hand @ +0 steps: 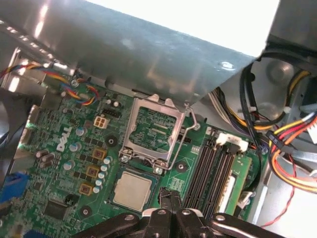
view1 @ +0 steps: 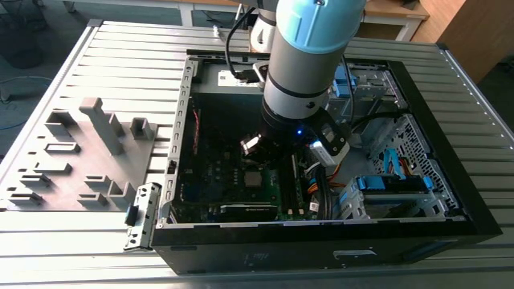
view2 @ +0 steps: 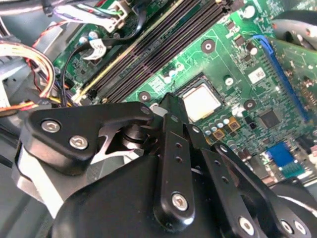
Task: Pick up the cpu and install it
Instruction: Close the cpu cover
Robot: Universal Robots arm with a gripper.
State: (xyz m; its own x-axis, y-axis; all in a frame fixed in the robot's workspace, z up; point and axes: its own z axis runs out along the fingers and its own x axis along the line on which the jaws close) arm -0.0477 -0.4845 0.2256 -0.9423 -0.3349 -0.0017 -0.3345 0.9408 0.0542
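Inside the open computer case (view1: 241, 247), the motherboard's (hand: 59, 166) socket bracket (hand: 151, 131) is swung open, not yet latched. The cpu (hand: 132, 190) lies flat in its socket. The pincer (hand: 171, 201) hovers just beside it, clenched on nothing.

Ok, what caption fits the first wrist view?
The cpu lies flat on the green motherboard, the metal bracket flipped open beside it.
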